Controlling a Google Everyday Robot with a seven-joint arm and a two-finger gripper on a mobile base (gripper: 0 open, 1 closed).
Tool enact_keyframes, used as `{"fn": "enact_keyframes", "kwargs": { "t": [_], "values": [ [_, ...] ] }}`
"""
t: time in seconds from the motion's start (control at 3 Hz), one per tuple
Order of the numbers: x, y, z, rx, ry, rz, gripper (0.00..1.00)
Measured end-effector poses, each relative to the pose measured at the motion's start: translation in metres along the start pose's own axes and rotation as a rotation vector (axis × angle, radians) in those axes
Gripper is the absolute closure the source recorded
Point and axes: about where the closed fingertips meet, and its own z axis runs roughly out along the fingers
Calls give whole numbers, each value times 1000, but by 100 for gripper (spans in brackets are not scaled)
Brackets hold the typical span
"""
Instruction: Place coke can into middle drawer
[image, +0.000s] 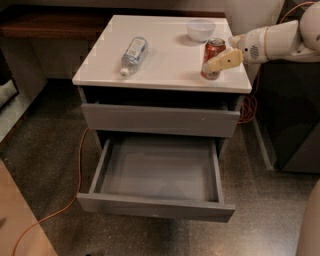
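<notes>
Claw (216, 63) sits over the right front part of the white counter (165, 65), reaching in from the right on a pale arm (280, 41). It is right against the coke can (215, 47), which stands upright on the counter, and part of the claw crosses the can's lower front. Whether the claw is clenched on the can or loose about it cannot be told.

Just behind the claw and slightly to its left stands a small white bowl (200, 29). Well off to the claw's left, a clear water bottle (133, 54) lies on its side, cap end toward the counter's front edge.

Below the claw, under the counter top, a grey upper drawer front (160, 120) is closed. Lower down and to the claw's left, the middle drawer (156, 206) is pulled out, with the grey floor of its tray showing, well apart from the can. An orange cable (77, 187) trails over the speckled floor far down to the claw's left.
</notes>
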Motion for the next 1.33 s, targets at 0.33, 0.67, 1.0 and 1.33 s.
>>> {"fn": "enact_keyframes", "kwargs": {
  "t": [0.33, 0.67, 1.0, 1.33],
  "values": [
    [-11, -13, 2, 28, -53, -2, 0],
    [-11, -24, 7, 52, -69, 0, 0],
    [-5, -33, 17, 59, -67, 16, 0],
    [1, -42, 27, 66, -65, 33, 20]
  ]
}}
